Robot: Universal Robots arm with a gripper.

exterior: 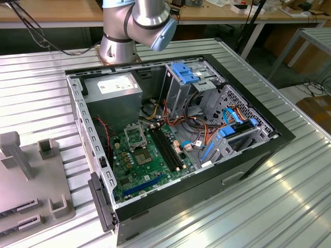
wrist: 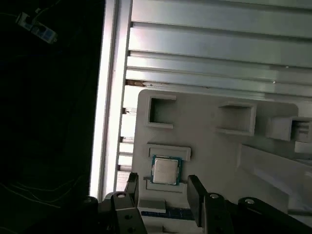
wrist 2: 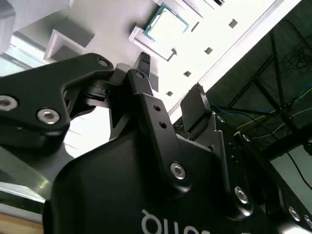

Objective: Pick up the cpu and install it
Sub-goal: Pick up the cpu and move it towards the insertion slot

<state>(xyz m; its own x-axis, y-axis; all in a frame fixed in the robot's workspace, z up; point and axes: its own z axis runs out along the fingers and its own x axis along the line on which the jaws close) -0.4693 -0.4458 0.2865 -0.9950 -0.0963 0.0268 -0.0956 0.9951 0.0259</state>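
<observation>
The cpu point(wrist: 165, 170), a small square chip with a pale silvery face and a thin green rim, lay flat in a recess of a pale grey tray point(wrist: 214, 151). The jaws stood open and empty near it. The tray rested on a ribbed metal table point(wrist: 204, 53).

The cpu point(wrist: 165, 170) has a pale silvery metal face with a soft satin sheen, rimmed by green board. The holder tray point(wrist: 209, 151) is smooth, matt, pale grey plastic. The claw point(wrist: 163, 187) is matt black, studded with shiny metal screw heads point(wrist 2: 178, 169). The worktop point(exterior: 289, 196) is ribbed bare metal, brightly reflective. The computer case point(exterior: 181, 199) is black outside and dull grey steel inside.
</observation>
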